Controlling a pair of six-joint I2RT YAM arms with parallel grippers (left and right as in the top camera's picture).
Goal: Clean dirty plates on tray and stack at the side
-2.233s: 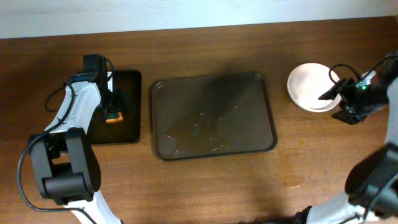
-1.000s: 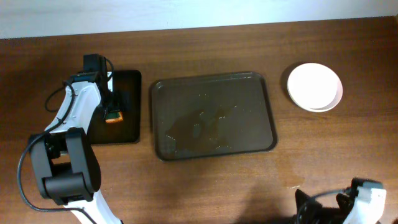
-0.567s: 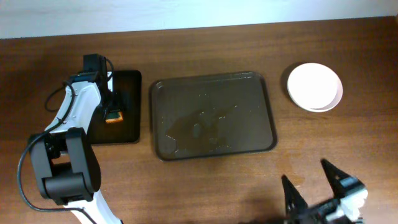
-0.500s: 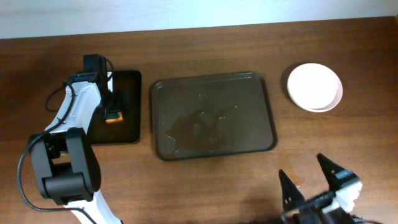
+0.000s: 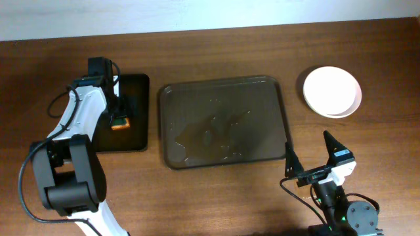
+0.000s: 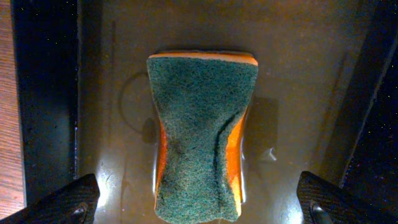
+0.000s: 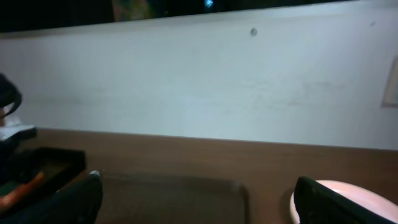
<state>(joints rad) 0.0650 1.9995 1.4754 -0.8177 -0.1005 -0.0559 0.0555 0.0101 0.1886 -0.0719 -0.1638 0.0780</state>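
Observation:
The dark brown tray (image 5: pixel 223 121) lies mid-table with no plates on it, only wet streaks. The white plates (image 5: pixel 331 90) sit stacked on the table to its right, the top one plain white. My right gripper (image 5: pixel 308 149) hovers open and holding nothing near the table's front edge, below the tray's right corner. It faces the far wall. In the right wrist view the tray (image 7: pixel 174 193) lies ahead and the plates (image 7: pixel 354 193) show low right. My left gripper (image 6: pixel 202 208) stands open just above a green-and-orange sponge (image 6: pixel 202 134), not touching it.
The sponge (image 5: pixel 119 121) rests in a small black tray (image 5: pixel 134 111) left of the brown tray. The left arm (image 5: pixel 82 115) reaches over that black tray. A white wall (image 7: pixel 199 87) runs behind the table's far edge.
The right arm left the plates, dropped out of view, then came back along the front edge and now sits below the tray's right corner. The left arm and sponge stayed still.

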